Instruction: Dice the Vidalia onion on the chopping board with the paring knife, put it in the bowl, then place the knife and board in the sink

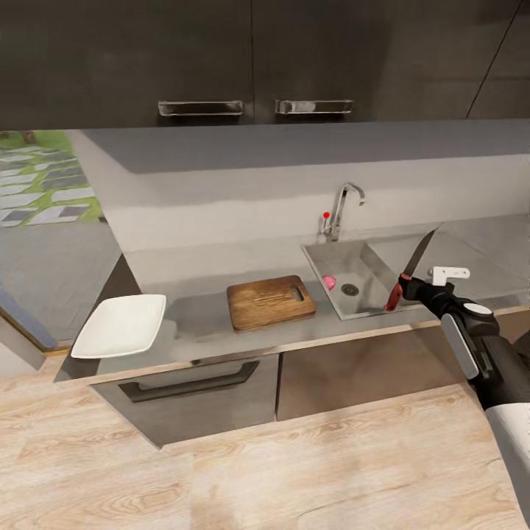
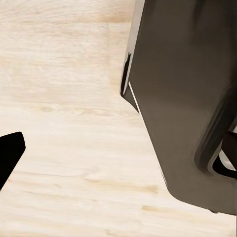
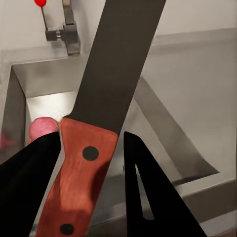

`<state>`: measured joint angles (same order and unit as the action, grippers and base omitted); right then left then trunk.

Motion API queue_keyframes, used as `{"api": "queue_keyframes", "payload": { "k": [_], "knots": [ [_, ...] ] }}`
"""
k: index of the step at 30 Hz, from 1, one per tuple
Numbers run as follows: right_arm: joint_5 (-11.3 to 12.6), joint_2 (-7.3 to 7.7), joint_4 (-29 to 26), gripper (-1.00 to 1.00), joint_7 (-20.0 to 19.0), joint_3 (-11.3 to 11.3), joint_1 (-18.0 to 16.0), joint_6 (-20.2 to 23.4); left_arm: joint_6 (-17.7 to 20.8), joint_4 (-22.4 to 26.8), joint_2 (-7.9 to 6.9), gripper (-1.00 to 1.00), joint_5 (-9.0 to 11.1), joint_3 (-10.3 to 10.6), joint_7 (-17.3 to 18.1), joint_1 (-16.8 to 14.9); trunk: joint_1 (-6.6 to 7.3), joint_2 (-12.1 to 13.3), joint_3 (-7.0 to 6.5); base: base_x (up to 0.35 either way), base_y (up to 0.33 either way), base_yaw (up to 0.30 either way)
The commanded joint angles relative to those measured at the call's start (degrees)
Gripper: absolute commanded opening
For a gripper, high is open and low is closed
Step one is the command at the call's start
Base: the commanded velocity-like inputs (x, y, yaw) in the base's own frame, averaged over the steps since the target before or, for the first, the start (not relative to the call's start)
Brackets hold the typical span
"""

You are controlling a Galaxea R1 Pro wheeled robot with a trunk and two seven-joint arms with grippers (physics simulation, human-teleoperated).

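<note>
Right fingers clamped on paring knife above sink; left fingers' state unclear.

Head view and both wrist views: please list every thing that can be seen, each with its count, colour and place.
countertop: one, grey metal, runs across the head view
sink: one, grey steel, set in the countertop at its right
tap: one, chrome with a red knob, behind the sink
onion: one, pink, inside the sink near the drain
chopping board: one, brown wood, on the countertop left of the sink
bowl: one, white, on the countertop's left end
paring knife: one, dark blade, red handle, held above the sink
wall cabinets: dark, above
floor: light wood
right gripper: black, shut on the knife handle
</note>
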<state>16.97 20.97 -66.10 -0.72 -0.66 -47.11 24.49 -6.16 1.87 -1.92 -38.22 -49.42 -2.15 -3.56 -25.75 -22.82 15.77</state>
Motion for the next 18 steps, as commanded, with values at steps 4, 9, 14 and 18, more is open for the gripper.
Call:
{"api": "queue_keyframes", "payload": {
  "k": [4, 9, 14, 18],
  "knots": [
    [0.16, 0.04, -0.23, -1.0, 0.02, -1.2, 0.15, 0.22, -0.25, -0.09, -0.02, 1.0, -0.58, -0.41, -0.22, -0.04, -0.03, -0.1, 0.1, 0.0, -0.275, 0.001],
    [0.16, 0.03, -0.25, -1.0, 0.03, -1.36, 0.17, 0.23, -0.25, -0.11, -0.02, 1.0, -0.61, -0.41, -0.22, -0.04, -0.03, -0.1, 0.16, 0.0, -0.308, 0.106],
    [0.16, 0.03, -0.25, -1.0, 0.02, -1.36, 0.18, 0.21, -0.25, -0.08, -0.01, 1.0, -0.61, -0.41, -0.22, -0.04, -0.03, -0.1, 0.29, 0.0, -0.312, 0.258],
    [0.16, 0.03, -0.25, -1.0, 0.02, -1.37, 0.18, 0.24, -0.25, -0.07, 0.02, 1.0, -0.6, -0.32, -0.22, -0.04, -0.03, -0.1, 0.41, 0.0, -0.312, 0.27]
  ]
}}
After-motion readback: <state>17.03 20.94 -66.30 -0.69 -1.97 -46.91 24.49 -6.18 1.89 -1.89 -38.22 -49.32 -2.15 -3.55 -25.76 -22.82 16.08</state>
